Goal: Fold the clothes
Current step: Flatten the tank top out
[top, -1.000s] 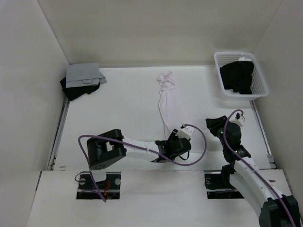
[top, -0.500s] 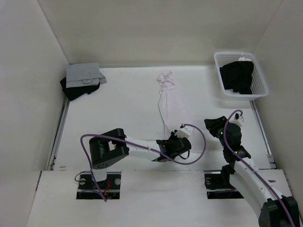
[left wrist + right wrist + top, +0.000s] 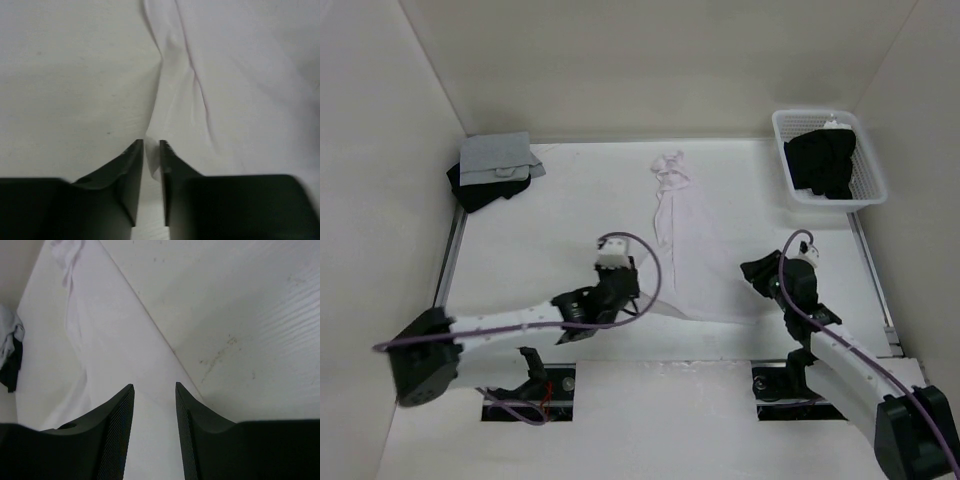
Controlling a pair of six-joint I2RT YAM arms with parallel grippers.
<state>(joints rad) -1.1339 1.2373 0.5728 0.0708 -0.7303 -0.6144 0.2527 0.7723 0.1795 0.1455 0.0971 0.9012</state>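
The clothes (image 3: 692, 262), a thin white garment, lie fanned out from a crumpled top end at the back to a wide near edge. My left gripper (image 3: 632, 292) sits at the garment's near left edge. In the left wrist view its jaws (image 3: 151, 142) stand narrow, with a fold of the white fabric (image 3: 240, 75) pinched between them. My right gripper (image 3: 760, 275) hovers over the near right edge. In the right wrist view it (image 3: 154, 386) is open, with the cloth (image 3: 115, 340) lying flat beneath the gap.
A white basket (image 3: 871, 190) with black garments (image 3: 825, 160) stands at the back right. A light grey cloth (image 3: 495, 155) lies on a black garment in the back left corner. White walls close in the bare table (image 3: 550, 230).
My left gripper has closed on the garment's near edge and swung left, spreading the narrow strip into a wide fan. The right gripper has shifted slightly left and nearer.
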